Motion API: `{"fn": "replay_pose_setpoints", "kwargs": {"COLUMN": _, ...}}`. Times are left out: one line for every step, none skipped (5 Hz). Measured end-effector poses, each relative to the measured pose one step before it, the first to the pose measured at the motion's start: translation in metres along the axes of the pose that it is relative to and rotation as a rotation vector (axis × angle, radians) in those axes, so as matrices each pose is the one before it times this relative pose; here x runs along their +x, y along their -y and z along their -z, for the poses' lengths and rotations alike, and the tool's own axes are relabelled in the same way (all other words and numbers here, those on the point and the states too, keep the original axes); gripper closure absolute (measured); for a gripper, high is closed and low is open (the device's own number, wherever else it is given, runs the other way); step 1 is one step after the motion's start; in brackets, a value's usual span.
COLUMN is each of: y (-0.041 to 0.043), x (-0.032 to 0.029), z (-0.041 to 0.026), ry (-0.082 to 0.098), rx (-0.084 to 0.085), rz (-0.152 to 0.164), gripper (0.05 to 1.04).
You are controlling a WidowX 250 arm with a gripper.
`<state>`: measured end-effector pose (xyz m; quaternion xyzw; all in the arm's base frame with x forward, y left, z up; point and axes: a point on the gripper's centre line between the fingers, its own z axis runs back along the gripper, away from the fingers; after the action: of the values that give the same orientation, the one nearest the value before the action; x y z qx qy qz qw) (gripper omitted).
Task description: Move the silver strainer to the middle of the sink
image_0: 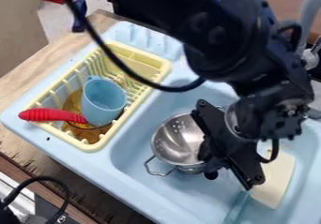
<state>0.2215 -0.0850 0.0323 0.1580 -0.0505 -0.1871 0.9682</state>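
Note:
The black gripper (212, 160) hangs over the right side of the silver strainer (177, 136), hiding that part of its rim. The strainer is an upright metal bowl with small holes, standing in the left part of the light blue sink's basin. One of its wire handles points to the lower left. Whether the gripper touches or holds the rim is hidden.
Left of the basin, a yellow dish rack (95, 146) holds a light blue cup (102, 101) and a red-handled utensil (47, 115). A cream-coloured toy cleaver lies right of the gripper. A grey faucet (310, 17) rises at the upper right.

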Motion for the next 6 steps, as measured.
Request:
{"fn": "replay_pose_setpoints", "kwargs": {"y": 0.00090, "x": 0.00102, "z": 0.00283, "ry": -0.0292, "rx": -0.0169, "rz": 0.0092, "gripper": 1.005}}
{"fn": "replay_pose_setpoints", "kwargs": {"y": 0.00133, "x": -0.00134, "z": 0.00092, "ry": -0.0601, "rx": -0.0634, "rz": 0.0556, "gripper": 0.857}}
{"fn": "replay_pose_setpoints", "kwargs": {"y": -0.00025, "x": -0.00136, "z": 0.00096, "ry": -0.0173, "rx": -0.0901, "rz": 0.0631, "gripper": 0.612}}
{"fn": "replay_pose_setpoints", "kwargs": {"y": -0.00491, "x": 0.00457, "z": -0.01118, "ry": 0.1017, "rx": -0.0686, "rz": 0.0209, "gripper": 0.316}}
{"fn": "replay_pose_setpoints", "kwargs": {"y": -0.00264, "x": 0.00100, "z": -0.01009, "ry": 0.0787, "rx": -0.0390, "rz": 0.0007, "gripper": 0.093}}
{"fn": "replay_pose_setpoints", "kwargs": {"y": -0.00380, "x": 0.00107, "z": -0.01109, "ry": 0.0830, "rx": -0.0002, "rz": 0.0151, "gripper": 0.084}}
